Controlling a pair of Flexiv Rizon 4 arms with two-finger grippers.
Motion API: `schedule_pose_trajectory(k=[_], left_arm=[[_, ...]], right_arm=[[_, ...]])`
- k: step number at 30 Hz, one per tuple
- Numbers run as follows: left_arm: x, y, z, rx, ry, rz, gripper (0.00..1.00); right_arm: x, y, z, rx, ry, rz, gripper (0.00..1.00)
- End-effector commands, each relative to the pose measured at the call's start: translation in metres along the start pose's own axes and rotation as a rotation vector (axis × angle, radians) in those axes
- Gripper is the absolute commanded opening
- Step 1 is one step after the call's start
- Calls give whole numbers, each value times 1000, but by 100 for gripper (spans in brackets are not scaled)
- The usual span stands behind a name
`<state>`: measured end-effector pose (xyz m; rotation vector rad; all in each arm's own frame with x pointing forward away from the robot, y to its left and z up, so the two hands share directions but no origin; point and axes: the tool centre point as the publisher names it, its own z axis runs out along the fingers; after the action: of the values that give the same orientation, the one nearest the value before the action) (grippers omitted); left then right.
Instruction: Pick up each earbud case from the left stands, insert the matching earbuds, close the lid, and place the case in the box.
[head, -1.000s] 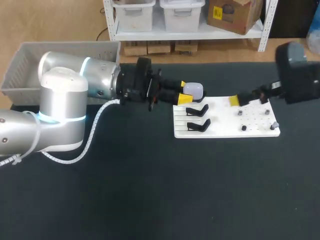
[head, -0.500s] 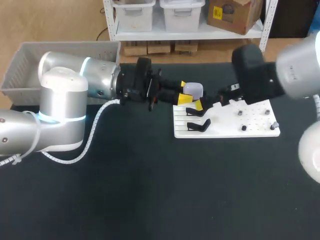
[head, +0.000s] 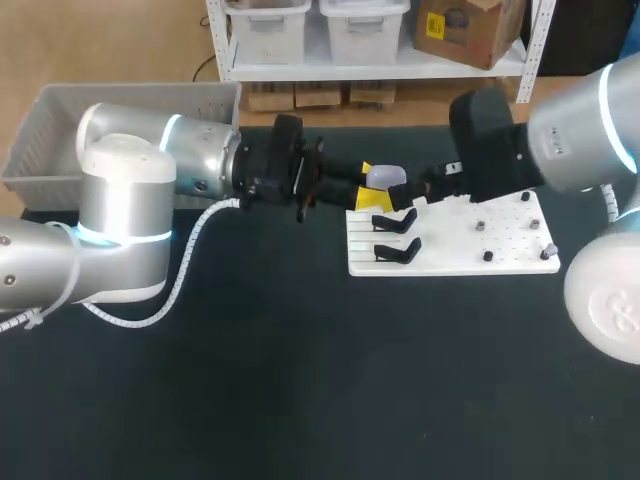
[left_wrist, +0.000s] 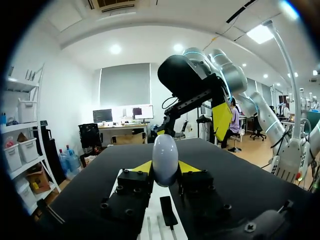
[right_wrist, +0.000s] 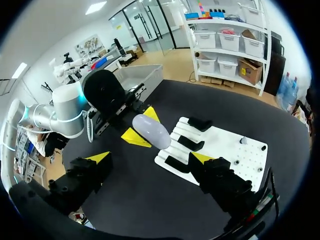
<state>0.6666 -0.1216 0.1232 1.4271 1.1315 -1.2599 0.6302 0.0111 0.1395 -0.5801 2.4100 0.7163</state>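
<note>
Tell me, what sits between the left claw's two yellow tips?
A pale lilac, egg-shaped earbud case, pinched from both sides by the left claw; the left wrist view shows it plainly.

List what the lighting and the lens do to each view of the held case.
Head view: even light, no glare, and the pale case stands out against the black table. Left wrist view: the fisheye bends the surroundings, but the case, clamped in the left tool, looks sharp. Right wrist view: same bending, with the case evenly lit ahead of the open right tool.
</note>
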Motion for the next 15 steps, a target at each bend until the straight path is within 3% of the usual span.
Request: schedule_pose_trajectory(k=[1,15], left_arm=[[1,0,0,-1,-3,2,0],[1,0,0,-1,-3,2,0]], right_arm=[[0,-1,5,22,-7,7,100],[-7,-13,13,47,-25,42,100]])
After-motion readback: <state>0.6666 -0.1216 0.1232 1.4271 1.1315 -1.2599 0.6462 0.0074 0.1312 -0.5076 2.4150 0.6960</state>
